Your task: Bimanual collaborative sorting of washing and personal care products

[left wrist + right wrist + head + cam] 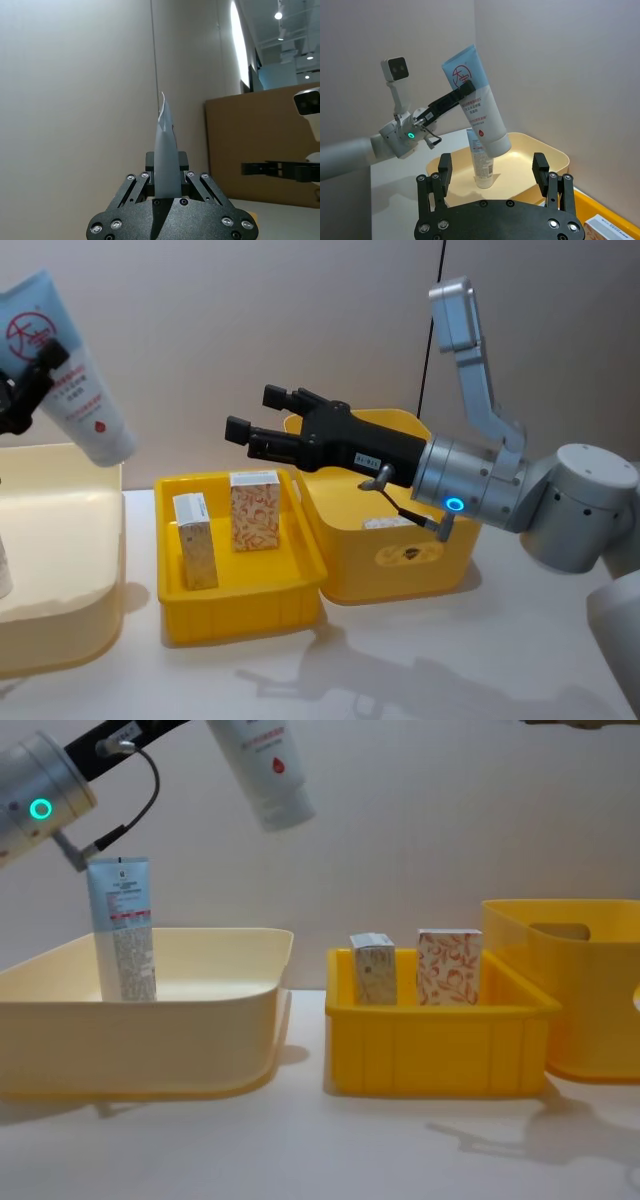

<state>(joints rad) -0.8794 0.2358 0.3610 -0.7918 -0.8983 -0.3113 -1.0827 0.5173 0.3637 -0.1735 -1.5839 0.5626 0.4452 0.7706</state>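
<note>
**A:** Entry one, far left?
**B:** The left gripper [464, 91] is clamping a light blue and white squeeze tube [75, 390] around its upper body, well above the table [450, 660]. The long axis is tilting: crimped end up and left, cap end down and right.

**A:** What is lying beneath it?
**B:** A cream tub [60, 530], with a second tube [122, 925] standing upright inside it. The held tube's cap is hanging over the tub's right side (well above the rim, touching nothing).

**A:** Continuing right?
**B:** A shallow yellow tray [240, 615] is holding a grey-patterned carton [196, 540] and an orange-patterned carton [255, 510], both upright, near each other but apart. Then a taller yellow crate [420, 560].

**A:** And the last entry?
**B:** The right gripper [250, 418] is hovering above the tray's right edge, fingers spread wide, carrying nothing, pointing left toward the held tube.

**A:** Which arm is sitting nearer?
**B:** The left, I'm judging. The tub is lying directly below its load, so the tube is needing uprighting and lowering. The right gripper is waiting well apart.
</note>
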